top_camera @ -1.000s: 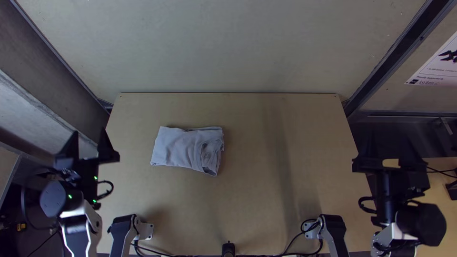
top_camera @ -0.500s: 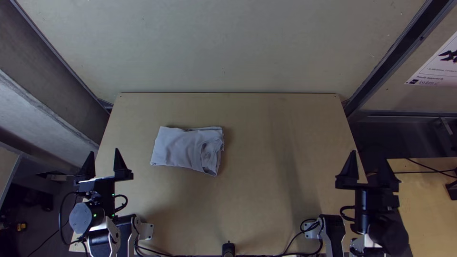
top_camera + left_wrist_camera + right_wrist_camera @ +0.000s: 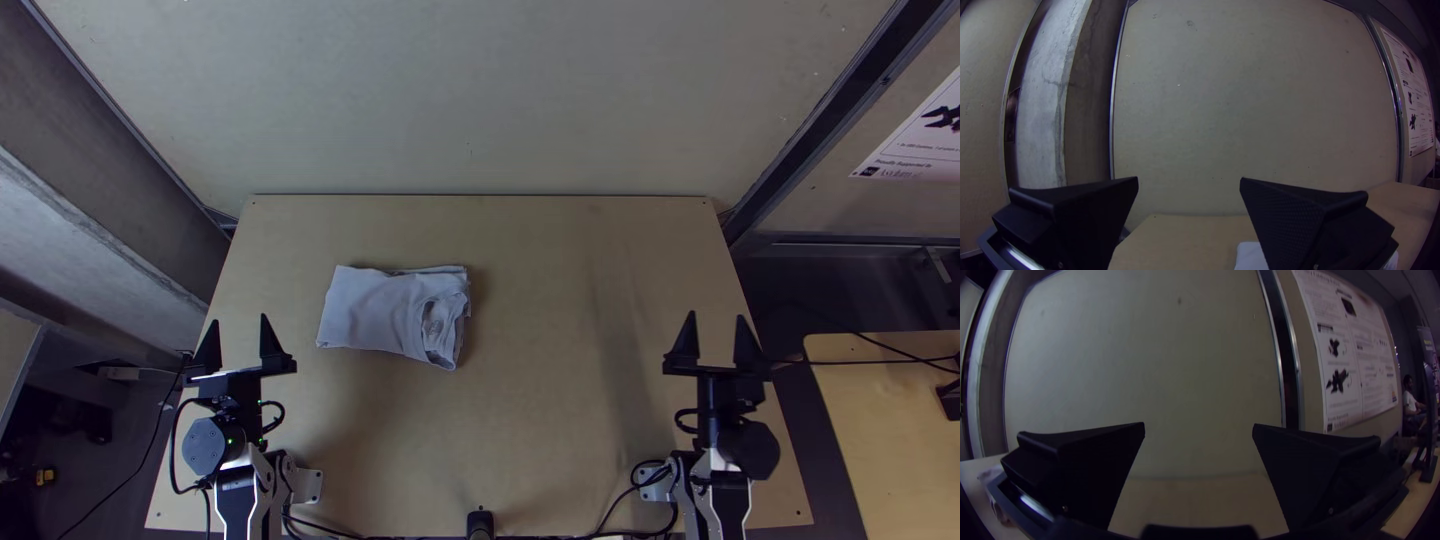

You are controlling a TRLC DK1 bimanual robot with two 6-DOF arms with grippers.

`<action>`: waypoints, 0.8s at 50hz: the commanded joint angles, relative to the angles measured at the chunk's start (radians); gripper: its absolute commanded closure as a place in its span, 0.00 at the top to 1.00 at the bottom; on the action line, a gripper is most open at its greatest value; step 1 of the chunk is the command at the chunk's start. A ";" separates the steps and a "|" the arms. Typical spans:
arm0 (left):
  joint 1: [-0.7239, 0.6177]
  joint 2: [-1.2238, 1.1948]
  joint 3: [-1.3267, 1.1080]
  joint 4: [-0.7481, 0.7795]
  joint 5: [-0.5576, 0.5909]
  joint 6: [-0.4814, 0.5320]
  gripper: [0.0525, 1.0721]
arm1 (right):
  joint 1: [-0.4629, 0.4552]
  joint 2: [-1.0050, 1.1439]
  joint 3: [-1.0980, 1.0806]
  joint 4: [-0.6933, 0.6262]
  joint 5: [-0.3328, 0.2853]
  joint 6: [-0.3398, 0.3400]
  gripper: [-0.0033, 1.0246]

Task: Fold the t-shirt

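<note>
See the t-shirt [image 3: 375,310] on the table [image 3: 540,430], toward the far side and left of the middle. Lies in a small, flat bundle, folded over more than once. Looks neat at one end, but lumpy at the rumpled end [image 3: 446,320], with layers and edges poking out. Seems done, or almost done, with maybe just a bit of tidying to do. Could come undone from pinching only the top layer at that lumpy end and pulling it up. Could also slide or bunch up from a low arm brushing over it, with nothing holding it down. Might pop open a little from pushing the loose edges in too hard. Near the t-shirt but well apart from it, see the left gripper [image 3: 238,319], with jaws spread wide and holding nothing. Farther away, across the table, find the right gripper [image 3: 716,315], with jaws spread wide too, just as empty. Could bump together from both reaching for the small bundle at once. Past the table, see a plain wall [image 3: 480,100].
</note>
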 commanded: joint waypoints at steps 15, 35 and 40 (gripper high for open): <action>0.004 -0.009 -0.043 -0.289 -0.004 0.014 0.96 | -0.016 -0.001 -0.039 -0.313 0.006 0.034 0.96; 0.004 -0.009 -0.043 -0.287 -0.004 0.014 0.96 | -0.027 -0.004 -0.039 -0.310 0.005 0.030 0.96; 0.004 -0.009 -0.043 -0.287 -0.004 0.014 0.96 | -0.027 -0.004 -0.039 -0.310 0.005 0.030 0.96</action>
